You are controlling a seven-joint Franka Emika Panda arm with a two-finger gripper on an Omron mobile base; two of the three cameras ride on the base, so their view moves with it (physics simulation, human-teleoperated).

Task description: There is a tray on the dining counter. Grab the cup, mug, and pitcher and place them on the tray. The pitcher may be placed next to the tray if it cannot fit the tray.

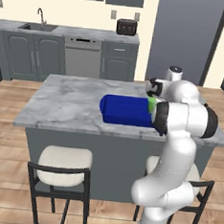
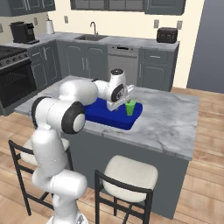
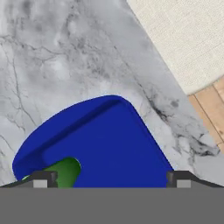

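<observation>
1. Cup [image 2: 130, 107] placement looks finished: the green tumbler stands upright inside the blue tray [image 2: 98, 114], at the tray's end nearest the bench's far right corner as the right base view shows it.
2. Bench [image 1: 66, 105] here is the marble-topped dining island; the tray lies on it close to the stool-side edge, about midway along.
3. Hand [image 3: 111, 179] is just above the tray beside the cup, its two fingertips [image 3: 40, 179] spread wide apart with nothing between them; the cup's green rim sits next to one tip, apart from it, in the hand view.
4. Step in hand, as I judge it: letting go of the cup and clearing off, with mug and pitcher yet to be fetched.
5. Next move likely calls for lifting straight up so a tip does not knock the cup over, then turning away to find the mug or pitcher.
</observation>
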